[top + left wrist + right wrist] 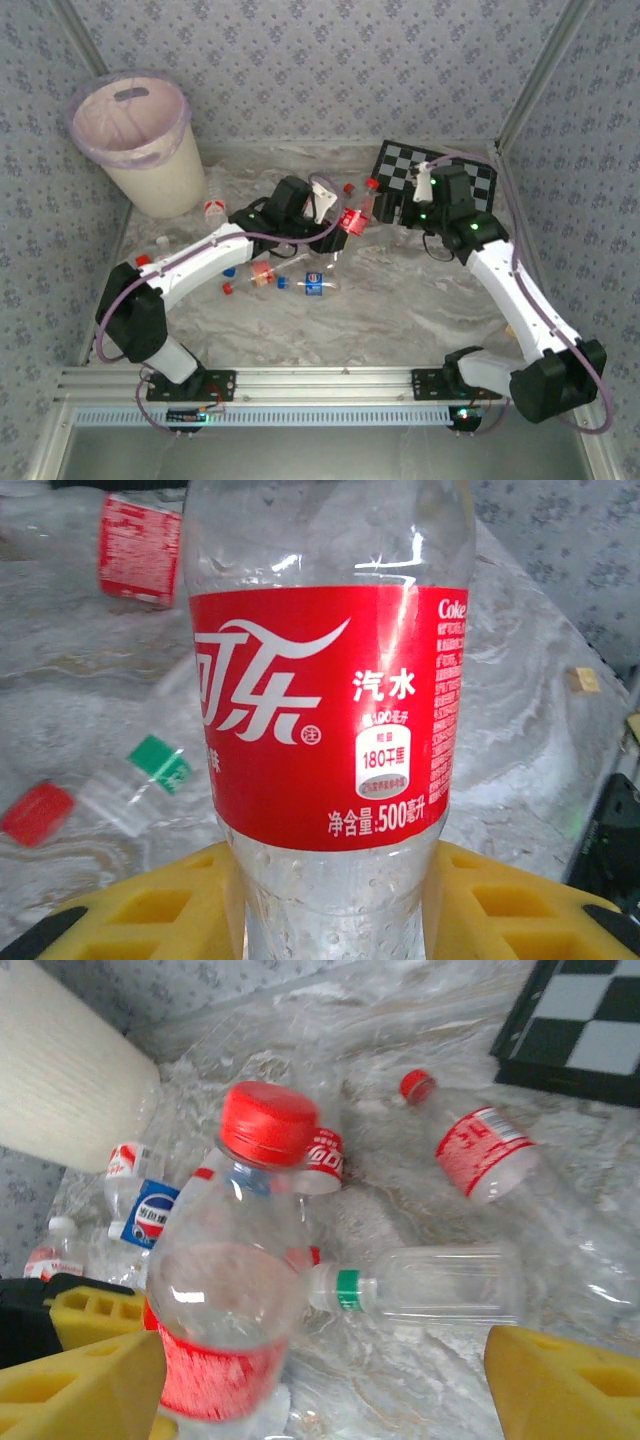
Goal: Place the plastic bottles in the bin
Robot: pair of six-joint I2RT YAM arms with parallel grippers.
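While left end effector clamps bottle, right end effector gapes.

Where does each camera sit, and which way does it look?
Top external: above and behind, looking down on table and bin; both arms show.
Left wrist: on the left arm, facing the Coca-Cola bottle between its yellow fingers.
Right wrist: looks over loose bottles toward the bin; its own fingers spread wide.
Shared: both wrist views catch that Coca-Cola bottle.
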